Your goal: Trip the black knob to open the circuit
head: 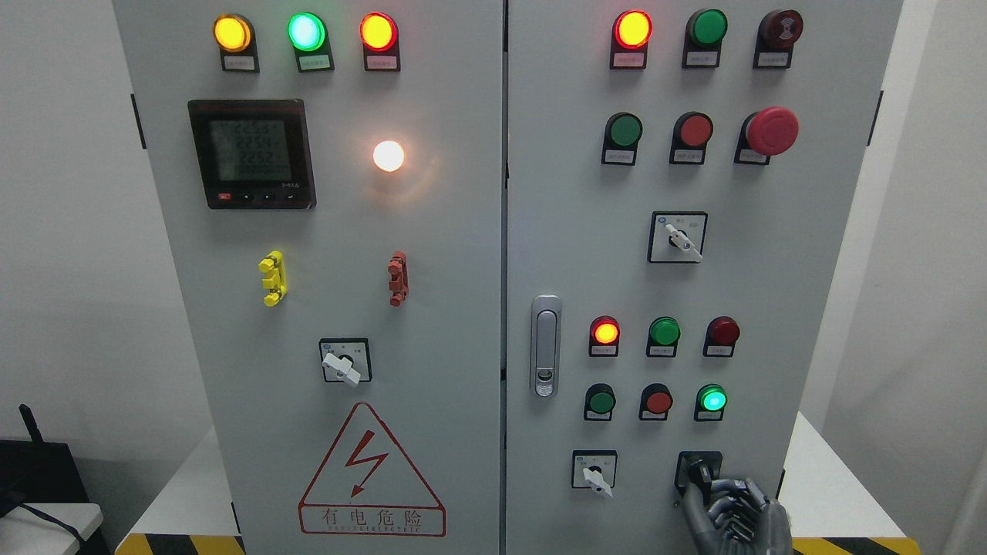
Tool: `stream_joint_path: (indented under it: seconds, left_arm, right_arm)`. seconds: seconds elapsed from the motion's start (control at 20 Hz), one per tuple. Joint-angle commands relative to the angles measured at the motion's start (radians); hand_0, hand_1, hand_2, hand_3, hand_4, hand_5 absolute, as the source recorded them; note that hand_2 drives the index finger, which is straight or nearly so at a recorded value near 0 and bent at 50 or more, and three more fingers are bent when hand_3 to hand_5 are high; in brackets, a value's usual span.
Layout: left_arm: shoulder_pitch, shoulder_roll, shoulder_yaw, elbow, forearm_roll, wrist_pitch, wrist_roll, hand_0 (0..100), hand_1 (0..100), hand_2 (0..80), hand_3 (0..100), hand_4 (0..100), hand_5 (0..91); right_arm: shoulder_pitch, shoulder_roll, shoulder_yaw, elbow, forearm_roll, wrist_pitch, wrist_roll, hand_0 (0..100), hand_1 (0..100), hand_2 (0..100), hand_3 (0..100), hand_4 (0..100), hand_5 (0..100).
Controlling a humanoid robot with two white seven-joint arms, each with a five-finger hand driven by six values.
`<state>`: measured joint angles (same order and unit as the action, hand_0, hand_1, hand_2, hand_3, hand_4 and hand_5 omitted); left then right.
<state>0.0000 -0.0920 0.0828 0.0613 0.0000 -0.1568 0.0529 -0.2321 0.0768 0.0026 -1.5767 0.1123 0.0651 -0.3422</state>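
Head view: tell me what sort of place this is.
Probably an electrical control room or training bay. A grey control cabinet fills the view, with lit indicator lamps, a digital meter and a high-voltage warning triangle. The right hand is at the black knob.

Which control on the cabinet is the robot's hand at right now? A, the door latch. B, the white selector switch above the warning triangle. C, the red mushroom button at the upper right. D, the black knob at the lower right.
D: the right hand has its fingers at the black knob, low on the right door.

Bright even light, sharp, lamp glare
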Motion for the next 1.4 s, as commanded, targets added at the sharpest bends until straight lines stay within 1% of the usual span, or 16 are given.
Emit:
stream_joint_path:
  seconds: [0.0,0.3,1.05,1.3,1.35]
  left_arm:
    - [-0.008,0.000,0.000,0.000,-0.032,0.000,0.001,12,39,0.0,0,0,0.0]
    - [-0.008,0.000,0.000,0.000,-0.032,0.000,0.001,12,39,0.0,0,0,0.0]
    - [-0.008,0.000,0.000,0.000,-0.034,0.000,0.001,12,39,0.0,0,0,0.0]
    - [-0.008,0.000,0.000,0.000,-0.032,0.000,0.001,12,39,0.0,0,0,0.0]
    - [-0.008,0.000,0.000,0.000,-0.032,0.000,0.001,12,39,0.0,0,0,0.0]
  right_arm:
    - [0.000,-0.002,0.030,0.000,0.004,-0.004,0.002,45,82,45,84,89,94]
    - [0.002,-0.002,0.031,0.000,0.004,-0.004,0.002,38,81,46,85,90,94]
    - [0.007,-0.003,0.034,-0.002,0.006,-0.005,0.002,33,80,46,85,90,94]
    - [0.020,-0.005,0.034,-0.002,0.006,-0.042,0.002,30,80,41,84,90,94]
    - [0.023,-0.009,0.036,-0.002,0.006,-0.044,0.002,29,80,40,84,90,94]
